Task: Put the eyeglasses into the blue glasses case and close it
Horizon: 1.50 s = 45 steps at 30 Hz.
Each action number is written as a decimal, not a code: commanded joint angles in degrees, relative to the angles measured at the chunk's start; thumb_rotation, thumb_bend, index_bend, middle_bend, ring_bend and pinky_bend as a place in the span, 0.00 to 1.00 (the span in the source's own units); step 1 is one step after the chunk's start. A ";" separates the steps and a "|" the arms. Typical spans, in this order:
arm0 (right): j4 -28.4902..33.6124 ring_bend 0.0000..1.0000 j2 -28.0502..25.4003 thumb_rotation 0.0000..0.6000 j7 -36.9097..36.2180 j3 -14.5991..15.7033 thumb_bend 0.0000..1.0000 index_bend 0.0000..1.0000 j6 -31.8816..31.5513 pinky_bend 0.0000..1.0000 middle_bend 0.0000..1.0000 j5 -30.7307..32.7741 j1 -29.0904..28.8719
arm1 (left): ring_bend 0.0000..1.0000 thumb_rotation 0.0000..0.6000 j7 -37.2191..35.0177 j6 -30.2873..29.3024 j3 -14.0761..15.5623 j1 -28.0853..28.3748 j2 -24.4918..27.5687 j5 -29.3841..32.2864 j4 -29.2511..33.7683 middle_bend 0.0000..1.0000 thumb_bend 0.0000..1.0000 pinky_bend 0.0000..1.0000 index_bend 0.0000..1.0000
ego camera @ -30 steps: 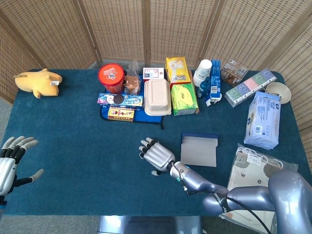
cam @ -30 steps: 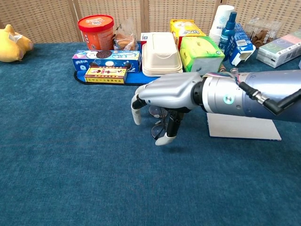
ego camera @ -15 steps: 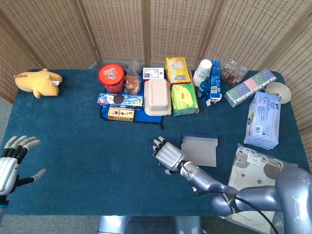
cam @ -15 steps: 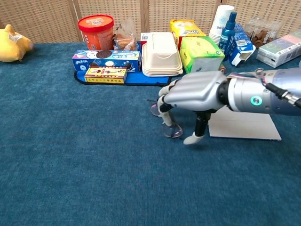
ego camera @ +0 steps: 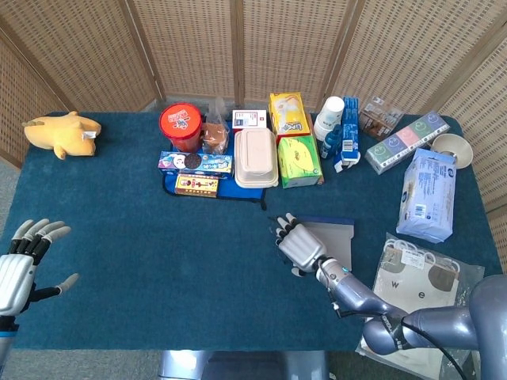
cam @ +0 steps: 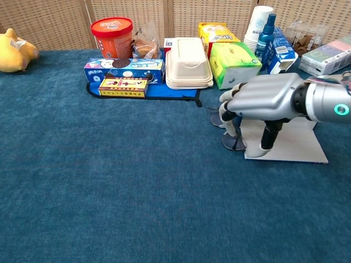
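The left hand (ego camera: 20,269) hung empty with fingers spread at the bench (ego camera: 142,261) edge. The right hand (cam: 263,104) had the eyeglasses (cam: 230,139) under its fingers, touching the glasses case (cam: 290,145) edge.

A yellow plush toy (ego camera: 62,133) lies at the table's far left corner. A red round tub (ego camera: 181,127), a beige clamshell box (ego camera: 256,157) and a green tissue box (ego camera: 299,161) stand along the back.
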<state>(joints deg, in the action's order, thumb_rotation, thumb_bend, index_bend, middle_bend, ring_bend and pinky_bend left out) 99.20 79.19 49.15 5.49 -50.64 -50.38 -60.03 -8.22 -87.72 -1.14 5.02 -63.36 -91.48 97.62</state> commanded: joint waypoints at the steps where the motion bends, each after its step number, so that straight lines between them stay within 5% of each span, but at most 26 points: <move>1: 0.70 0.03 -1.03 0.72 0.40 0.61 0.27 0.36 -0.95 0.10 0.20 0.53 0.65 | 0.10 1.00 0.01 0.08 0.01 0.07 -0.04 -0.03 0.01 0.18 0.13 0.00 0.19; 21: 7.10 0.09 -4.63 0.73 -5.81 -3.00 0.28 0.29 -3.44 0.12 0.22 -2.39 2.74 | 0.10 1.00 -1.02 0.10 0.37 0.03 -0.15 -0.10 -0.76 0.18 0.13 0.00 0.19; 45: -7.42 0.07 8.92 0.75 -7.13 -7.76 0.26 0.14 -6.39 0.12 0.18 -2.26 3.86 | 0.10 1.00 -3.05 -1.44 0.70 -1.00 0.33 -0.18 -2.07 0.18 0.13 0.00 0.19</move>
<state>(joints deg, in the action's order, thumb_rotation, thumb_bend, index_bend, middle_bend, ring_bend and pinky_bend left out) 92.21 87.68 42.22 -2.20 -57.16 -52.51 -56.33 -11.27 -89.14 -0.44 4.03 -63.05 -91.64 95.54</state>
